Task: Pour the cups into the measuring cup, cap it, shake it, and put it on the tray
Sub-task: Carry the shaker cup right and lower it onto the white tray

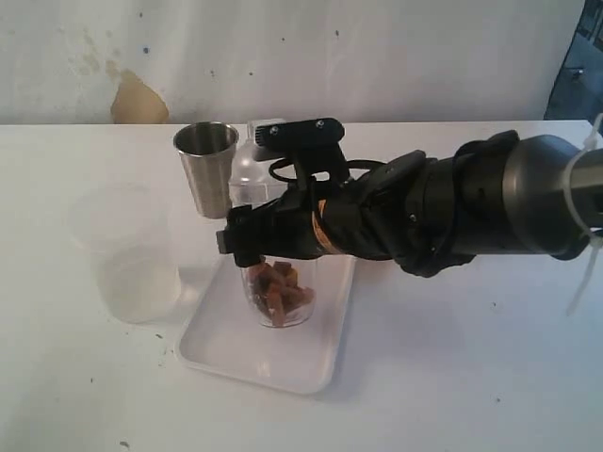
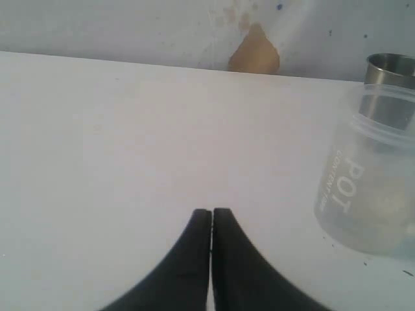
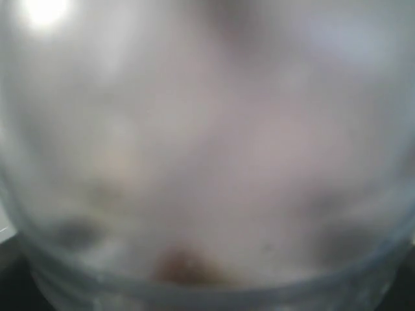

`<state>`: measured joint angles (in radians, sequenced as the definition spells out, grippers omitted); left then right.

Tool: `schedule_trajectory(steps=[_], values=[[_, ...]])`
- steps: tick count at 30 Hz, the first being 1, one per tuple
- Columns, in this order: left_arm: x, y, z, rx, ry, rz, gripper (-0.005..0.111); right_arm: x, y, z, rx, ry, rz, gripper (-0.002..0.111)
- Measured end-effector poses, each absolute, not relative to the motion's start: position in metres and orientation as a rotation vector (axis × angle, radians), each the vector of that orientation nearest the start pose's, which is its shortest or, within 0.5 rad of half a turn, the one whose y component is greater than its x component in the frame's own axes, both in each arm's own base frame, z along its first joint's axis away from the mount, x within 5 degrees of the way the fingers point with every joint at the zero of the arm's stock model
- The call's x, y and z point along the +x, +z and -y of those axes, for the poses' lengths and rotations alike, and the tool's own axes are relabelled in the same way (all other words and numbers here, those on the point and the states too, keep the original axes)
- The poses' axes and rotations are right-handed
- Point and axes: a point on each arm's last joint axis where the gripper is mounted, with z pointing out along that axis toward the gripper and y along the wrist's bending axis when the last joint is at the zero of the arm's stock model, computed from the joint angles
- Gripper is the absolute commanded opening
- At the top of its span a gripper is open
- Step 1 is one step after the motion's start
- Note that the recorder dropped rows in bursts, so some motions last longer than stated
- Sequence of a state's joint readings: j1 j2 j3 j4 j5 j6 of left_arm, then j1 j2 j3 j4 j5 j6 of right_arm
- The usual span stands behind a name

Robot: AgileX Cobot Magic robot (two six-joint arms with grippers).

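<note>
The clear measuring cup [image 1: 279, 294], with orange-brown pieces in its lower part, stands over the white tray [image 1: 311, 363]. Its base is at or just above the tray floor. My right gripper [image 1: 256, 247] reaches in from the right and is shut round the cup's upper part. A clear domed lid [image 1: 247, 160] shows just above the gripper; whether it sits on the cup I cannot tell. The right wrist view is filled by the blurred measuring cup [image 3: 207, 155]. The steel tumbler [image 1: 206, 168] [image 2: 390, 70] stands behind the tray. My left gripper [image 2: 212, 212] is shut and empty. The wooden cup is out of view.
A frosted translucent cup [image 1: 127, 254] [image 2: 369, 188] printed "POT" stands left of the tray on the white table [image 1: 471, 377]. A white wall with a tan patch [image 1: 138, 102] rises behind the table's far edge.
</note>
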<state>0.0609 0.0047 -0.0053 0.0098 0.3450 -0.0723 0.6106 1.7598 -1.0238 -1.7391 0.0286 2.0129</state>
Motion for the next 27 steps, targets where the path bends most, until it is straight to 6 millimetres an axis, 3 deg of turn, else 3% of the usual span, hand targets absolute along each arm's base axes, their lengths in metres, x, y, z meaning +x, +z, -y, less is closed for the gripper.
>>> schedule_trajectory(steps=[4,5,7,12,16,27], values=[[0.054,0.184,-0.004,-0.116,0.002,-1.824,0.001,0.317,0.212,-0.213,-0.410,0.363,-2.164,0.000],[0.054,0.184,-0.004,-0.116,0.002,-1.824,0.001,0.320,0.216,-0.210,-0.406,0.194,-2.101,0.000],[0.054,0.184,-0.004,-0.116,0.002,-1.824,0.001,0.320,0.224,-0.208,-0.408,0.112,-2.055,0.000],[0.054,0.184,-0.004,-0.116,0.002,-1.824,0.001,0.319,0.248,-0.229,-0.647,0.220,-1.962,0.000],[0.054,0.184,-0.004,-0.116,0.002,-1.824,0.001,0.314,0.268,-0.233,-0.734,0.247,-1.884,0.000],[0.054,0.184,-0.004,-0.116,0.002,-1.824,0.001,0.307,0.270,-0.240,-0.808,0.353,-1.876,0.000]])
